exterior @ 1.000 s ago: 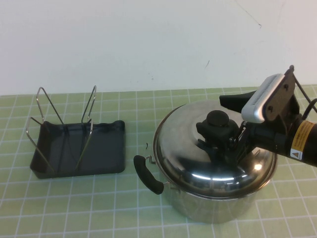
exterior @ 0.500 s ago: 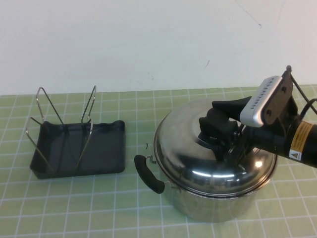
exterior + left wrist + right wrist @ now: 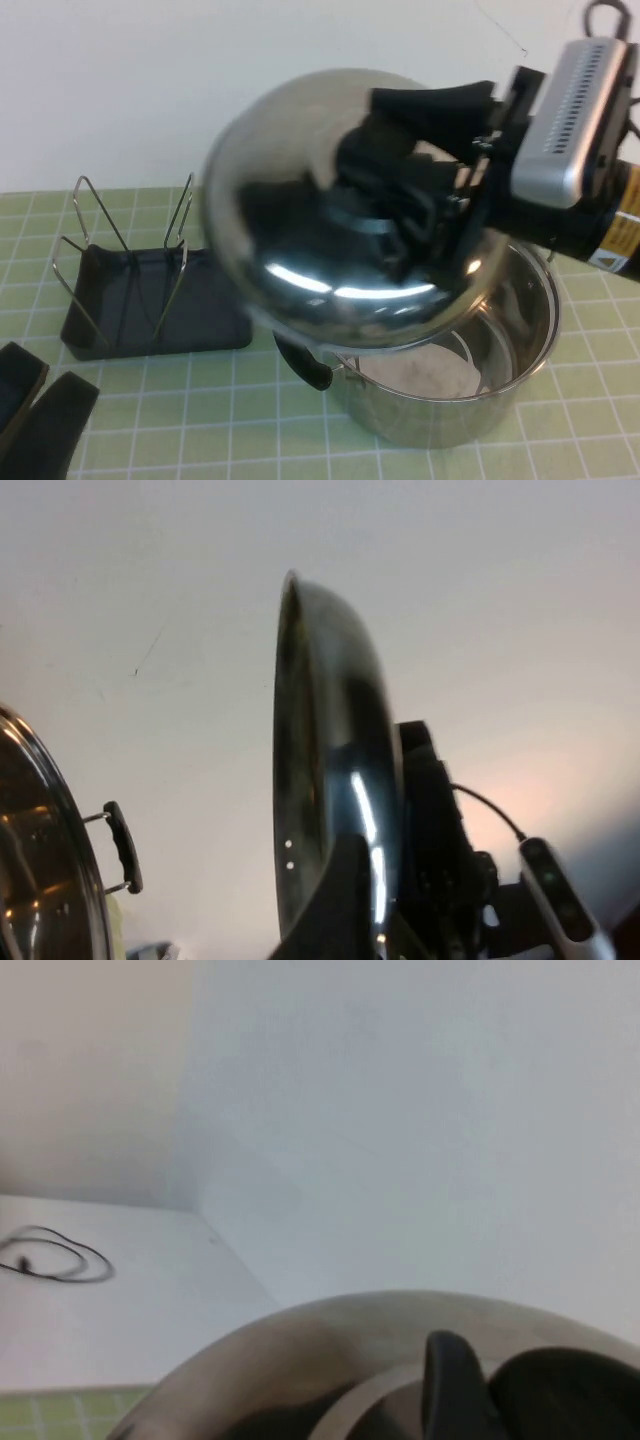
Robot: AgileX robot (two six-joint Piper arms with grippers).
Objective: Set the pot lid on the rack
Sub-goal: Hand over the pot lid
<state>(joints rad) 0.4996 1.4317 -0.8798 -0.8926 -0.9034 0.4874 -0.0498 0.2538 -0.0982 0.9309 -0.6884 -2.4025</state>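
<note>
The shiny steel pot lid (image 3: pixel 300 290) hangs tilted in the air above the left side of the open steel pot (image 3: pixel 450 410). My right gripper (image 3: pixel 405 195) is shut on the lid's black knob (image 3: pixel 385 160). In the right wrist view one finger (image 3: pixel 450 1385) lies against the knob (image 3: pixel 570 1395) on the lid (image 3: pixel 290 1360). The left wrist view shows the lid (image 3: pixel 325 780) edge-on. The wire rack (image 3: pixel 180 215) stands on its dark grey tray (image 3: pixel 215 325) at the left, partly hidden by the lid. My left gripper (image 3: pixel 35 405) is high at the front left, open and empty.
The pot has a black handle (image 3: pixel 305 365) facing the tray, and its rim also shows in the left wrist view (image 3: pixel 45 810). A green checked mat (image 3: pixel 200 420) covers the table. A white wall stands behind.
The right gripper has lifted the lid off the pot and tilted it, moving it up and left. The pot is now open. The left gripper has come into view at the front left.
</note>
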